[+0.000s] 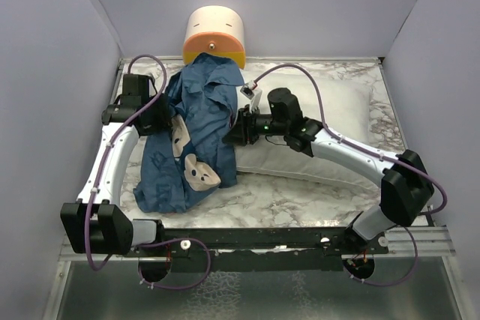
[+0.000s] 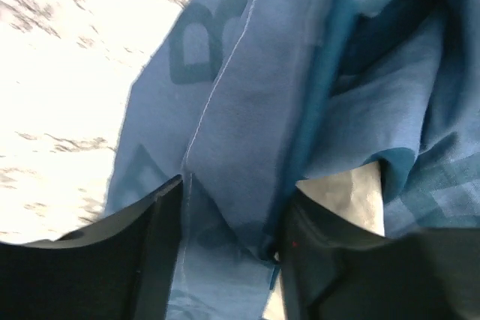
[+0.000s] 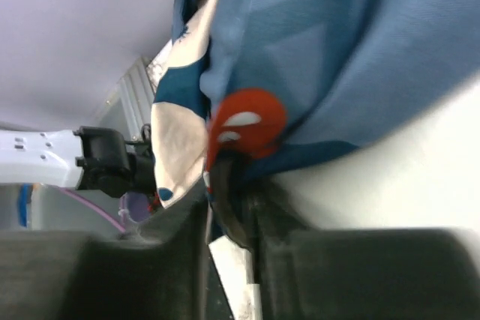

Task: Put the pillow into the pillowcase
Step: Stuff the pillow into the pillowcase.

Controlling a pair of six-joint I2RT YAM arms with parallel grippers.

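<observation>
Now | left tool [image 2: 234,192] released astride pillowcase [image 2: 247,95] | right tool [image 3: 231,185] pinching it beside pillow [image 1: 337,103] | we fear slippage: 1 grip

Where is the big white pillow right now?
In the top view, the pillow lies on the right side of the table, beside the crumpled blue pillowcase, with the right arm stretched across it.
</observation>
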